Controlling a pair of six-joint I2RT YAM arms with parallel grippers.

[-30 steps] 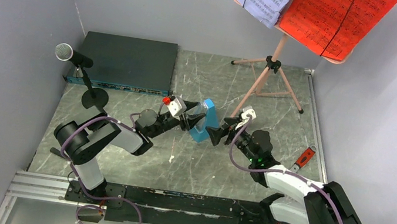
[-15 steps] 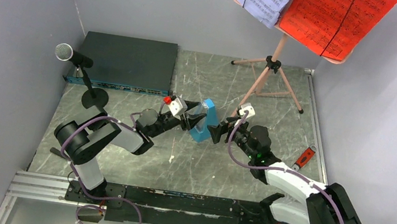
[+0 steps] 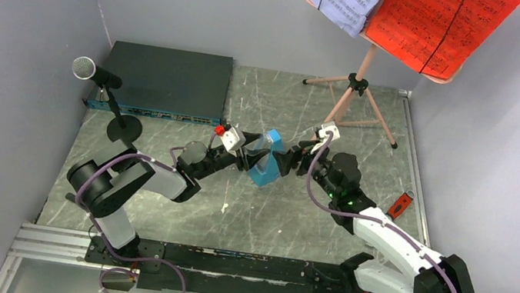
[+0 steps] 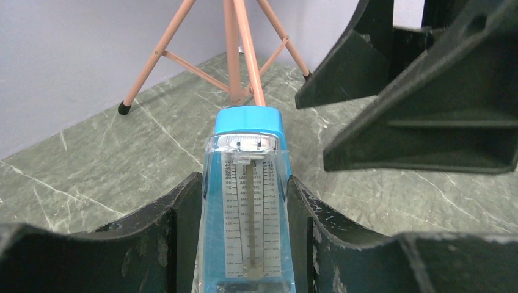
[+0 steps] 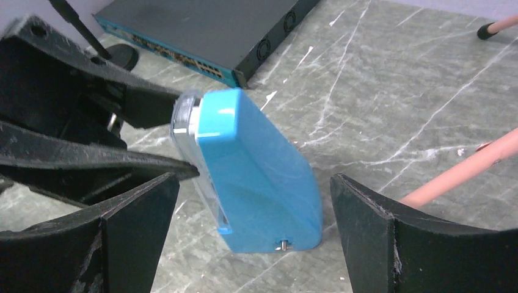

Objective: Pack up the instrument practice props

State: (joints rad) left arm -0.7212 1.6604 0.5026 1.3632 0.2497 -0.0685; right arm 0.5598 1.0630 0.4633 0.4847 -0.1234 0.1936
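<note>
Your left gripper was clamped on the small blue pyramid-shaped plastic metronome; your right gripper, jaws spread wide, flanked it. A pink tripod music stand stood beyond, far right.

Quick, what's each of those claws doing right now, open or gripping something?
Left gripper: closed on the blue metronome.
Right gripper: open wide, fingers either side of the metronome, holding nothing.
</note>
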